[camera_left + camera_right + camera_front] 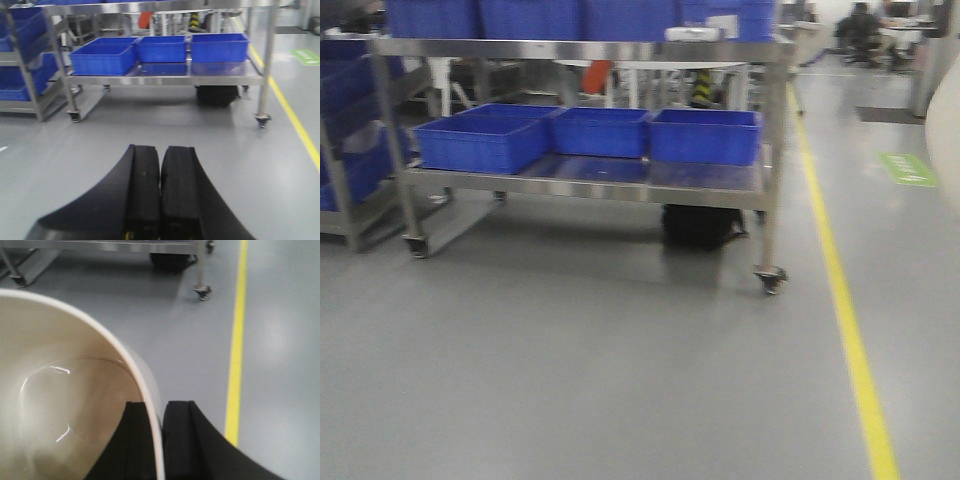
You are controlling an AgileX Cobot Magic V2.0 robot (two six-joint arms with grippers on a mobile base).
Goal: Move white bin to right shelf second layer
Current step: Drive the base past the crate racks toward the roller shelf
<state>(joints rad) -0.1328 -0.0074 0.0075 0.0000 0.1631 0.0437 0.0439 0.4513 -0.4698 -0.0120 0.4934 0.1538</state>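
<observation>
The white bin [65, 390] fills the left of the right wrist view, cream and glossy, mouth toward the camera. My right gripper [156, 407] is shut on its rim, one finger inside and one outside the wall. A pale edge of the bin [945, 140] shows at the right border of the front view. My left gripper [160, 150] is shut with nothing between its black fingers, held over the grey floor. The right shelf second layer is out of view.
A wheeled steel cart [590, 185] stands ahead with three blue crates [705, 135] on its lower shelf and more on top. Another rack with blue crates [22, 55] is at the left. A yellow floor line [845, 320] runs along the right. A black object [698, 226] sits under the cart.
</observation>
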